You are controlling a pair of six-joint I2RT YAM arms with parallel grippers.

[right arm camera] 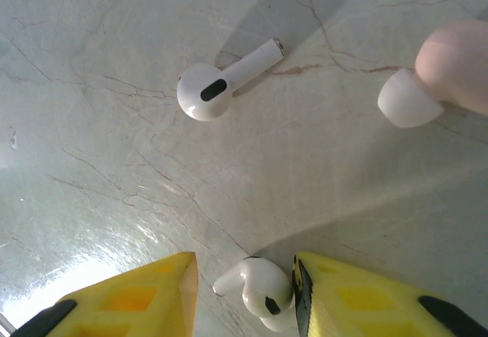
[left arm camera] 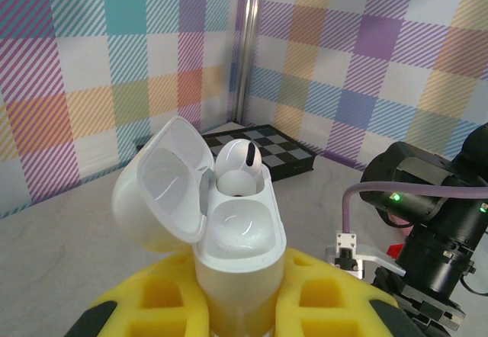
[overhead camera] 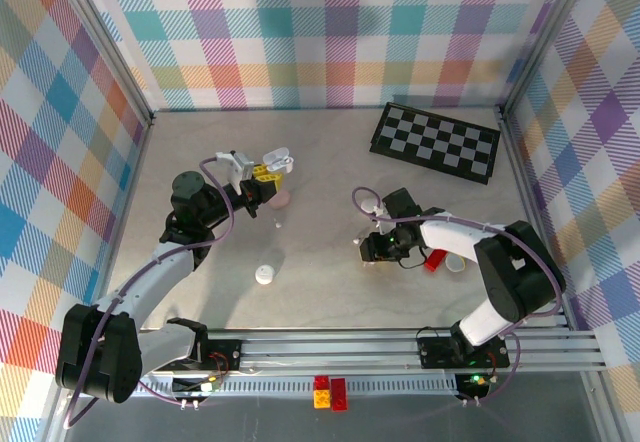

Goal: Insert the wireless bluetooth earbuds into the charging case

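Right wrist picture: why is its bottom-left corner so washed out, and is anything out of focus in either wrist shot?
Right wrist view: light glare bounces off the glossy table, with soft shadows across the top; the loose earbud is sharp. Left wrist view: the open charging case is crisp, while the yellow fingers at the bottom edge look soft.

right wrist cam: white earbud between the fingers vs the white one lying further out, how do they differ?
Place: the near earbud sits between the fingers of the right gripper; the far earbud lies free on the table.
Shape: the far earbud shows a long straight stem with a metallic tip; the near earbud looks stubby and short-stemmed.
The near earbud is not clamped yet.
Shared: both are glossy white with a dark oval vent.
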